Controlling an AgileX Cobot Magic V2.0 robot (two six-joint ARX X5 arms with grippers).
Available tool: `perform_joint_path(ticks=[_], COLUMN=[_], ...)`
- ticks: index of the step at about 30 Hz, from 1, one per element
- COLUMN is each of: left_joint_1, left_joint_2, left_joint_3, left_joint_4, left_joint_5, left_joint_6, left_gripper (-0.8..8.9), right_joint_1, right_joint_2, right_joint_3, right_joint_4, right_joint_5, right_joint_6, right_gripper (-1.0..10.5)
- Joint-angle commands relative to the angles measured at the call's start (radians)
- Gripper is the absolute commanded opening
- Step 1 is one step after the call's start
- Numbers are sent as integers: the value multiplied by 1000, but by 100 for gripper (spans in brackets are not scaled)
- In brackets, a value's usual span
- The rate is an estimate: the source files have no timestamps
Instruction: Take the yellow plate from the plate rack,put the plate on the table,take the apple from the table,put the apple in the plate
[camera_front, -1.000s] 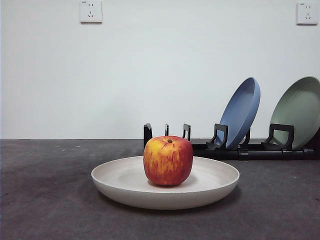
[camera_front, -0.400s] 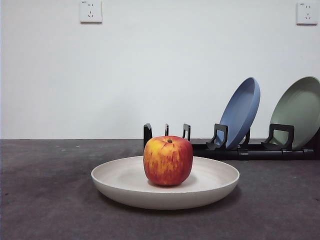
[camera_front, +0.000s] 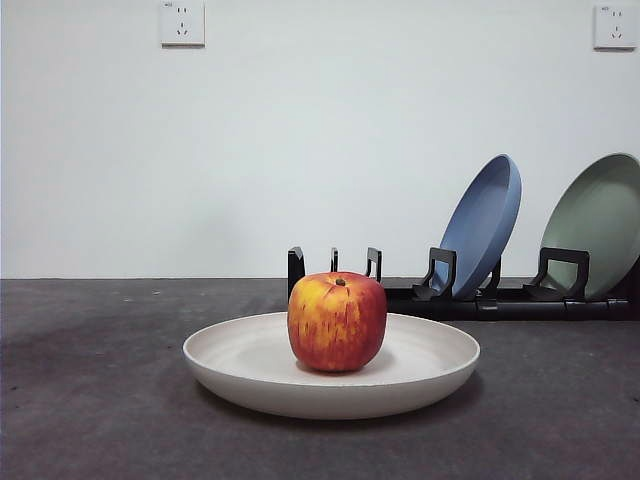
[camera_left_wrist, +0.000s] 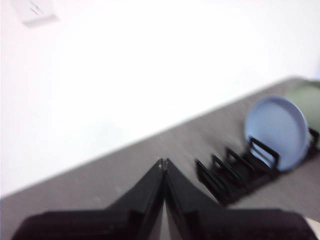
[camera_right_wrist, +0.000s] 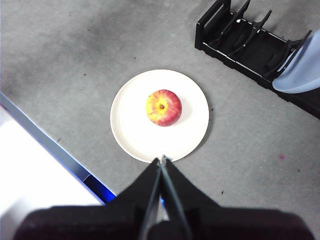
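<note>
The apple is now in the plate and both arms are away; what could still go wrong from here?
1. The apple stands loose, slightly off the middle of the yellow plate; a knock to the table might roll it toward the low rim.
2. The right gripper hangs above the plate's edge with jaws shut; lowering there could tip the plate.
3. The blue plate only leans in the plate rack, so a bump might make it slip.

Matte blk wedge claws (camera_right_wrist: 162, 159) (both arms)
</note>
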Motion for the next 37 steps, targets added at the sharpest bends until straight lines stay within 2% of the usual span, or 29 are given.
perform_joint_path(ticks=[1,4,8,13,19,27,33,37], left_joint_1=[166,268,338,362,362,365,369,369], left_joint_2=[-95,-203,-340,-475,-572,-704,-702,-702], left_joint_3=[-118,-288,-533,-826,-1050,-1209,-1233,-1233], left_joint_4=[82,207,338,418,442,443,416,418], left_joint_5=[30,1,2,2,1,-21,-24,9], left_joint_6=[77,124,110,18,-84,-127,-170,-172], left_gripper=[-3,-3,-3,-3,-3,-3,-3,-3], right_joint_1=[1,1,1,1,1,1,1,1], right_joint_2=[1,1,1,1,1,1,1,1], right_joint_3=[1,1,1,1,1,1,1,1], right_joint_4=[-22,-22,-22,-22,-22,-23,-23,-22], right_joint_5=[2,1,1,2,1,2,1,2], right_joint_6=[-1,-1,-1,-1,-1,-1,-1,-1], right_gripper=[1,1,1,1,1,1,1,1])
